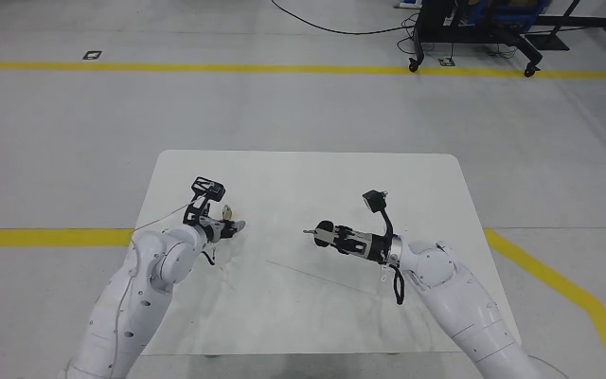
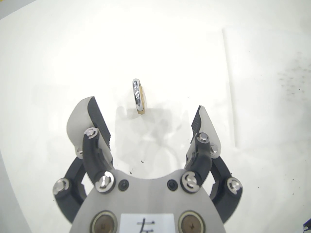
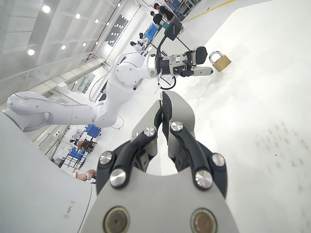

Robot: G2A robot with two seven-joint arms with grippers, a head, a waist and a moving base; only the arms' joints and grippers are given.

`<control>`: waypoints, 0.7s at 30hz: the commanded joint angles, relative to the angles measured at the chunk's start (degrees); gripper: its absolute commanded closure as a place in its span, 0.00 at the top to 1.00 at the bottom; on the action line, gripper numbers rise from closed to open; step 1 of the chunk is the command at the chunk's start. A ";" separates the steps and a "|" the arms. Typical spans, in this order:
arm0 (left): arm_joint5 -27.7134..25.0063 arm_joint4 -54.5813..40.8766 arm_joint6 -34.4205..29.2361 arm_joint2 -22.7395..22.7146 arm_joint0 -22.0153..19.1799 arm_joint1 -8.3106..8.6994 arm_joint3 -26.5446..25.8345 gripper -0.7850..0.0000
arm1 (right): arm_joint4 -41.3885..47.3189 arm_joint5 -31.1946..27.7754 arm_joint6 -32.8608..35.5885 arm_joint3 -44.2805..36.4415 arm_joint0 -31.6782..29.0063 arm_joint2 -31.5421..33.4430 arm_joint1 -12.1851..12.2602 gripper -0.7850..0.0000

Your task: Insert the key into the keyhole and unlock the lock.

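On the white table, the brass lock with its chrome shackle stands upright just beyond the left gripper's spread, ribbed black pads, while the right gripper is pinched together, a small key held between its tips.

Your padlock has a brass-gold body and a shiny chrome shackle, and it sits on a white table. The left gripper and right gripper have pale grey fingers faced with black ribbed pads. The grey floor carries yellow lines.
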 commanded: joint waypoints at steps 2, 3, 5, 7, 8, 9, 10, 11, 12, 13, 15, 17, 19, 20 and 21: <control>-0.07 -0.35 0.30 0.06 -0.21 -0.09 0.39 0.65 | 0.00 0.00 0.00 0.00 0.00 0.00 0.00 0.00; -0.20 0.11 -0.17 0.34 -0.28 -0.11 0.46 0.60 | 0.00 0.00 0.00 0.00 0.00 0.00 0.00 0.00; -0.29 0.64 -0.69 0.84 -0.69 -0.20 0.60 0.52 | 0.00 0.00 0.00 0.00 0.00 0.00 0.00 0.00; 0.31 1.22 -0.97 1.14 -1.31 -0.31 1.27 0.48 | 0.00 0.00 0.00 0.00 0.00 0.00 0.00 0.00; 0.47 1.26 -0.92 1.29 -1.72 -0.39 1.62 0.47 | 0.00 0.00 0.00 0.00 0.00 0.00 0.00 0.00; 0.68 1.35 -0.92 1.44 -2.08 -0.46 2.06 0.47 | 0.00 0.00 0.00 0.00 0.00 0.00 0.00 0.00; 0.80 1.48 -0.95 1.65 -2.42 -0.53 2.42 0.45 | 0.00 0.00 0.00 0.00 0.00 0.00 0.00 0.00; 0.93 1.23 -0.97 1.81 -2.65 -0.62 2.74 0.44 | 0.00 0.00 0.00 0.00 0.00 0.00 0.00 0.00; 1.06 1.20 -0.98 1.93 -2.89 -0.68 3.00 0.43 | 0.00 0.00 0.00 0.00 0.00 0.00 0.00 0.00; 1.13 1.29 -1.01 2.07 -3.06 -0.74 3.23 0.42 | 0.00 0.00 0.00 0.00 0.00 0.00 0.00 0.00; 1.62 1.74 -1.09 2.26 -3.31 -0.82 3.59 0.42 | 0.00 0.00 0.00 0.00 0.00 0.00 0.00 0.00; 2.32 2.57 -0.84 2.46 -3.41 -0.91 3.64 0.39 | 0.00 0.00 0.00 0.00 0.00 0.00 0.00 0.00; 2.48 3.29 -0.68 2.68 -3.44 -0.97 3.62 0.21 | 0.00 0.00 0.00 0.00 0.00 0.00 0.00 0.00; 2.62 3.68 -0.60 2.77 -3.46 -0.99 3.60 0.17 | 0.00 0.00 0.00 0.00 0.00 0.00 0.00 0.00; 2.74 3.84 -0.38 2.83 -3.44 -1.04 3.53 0.00 | 0.00 0.00 0.00 0.00 0.00 0.00 0.00 0.00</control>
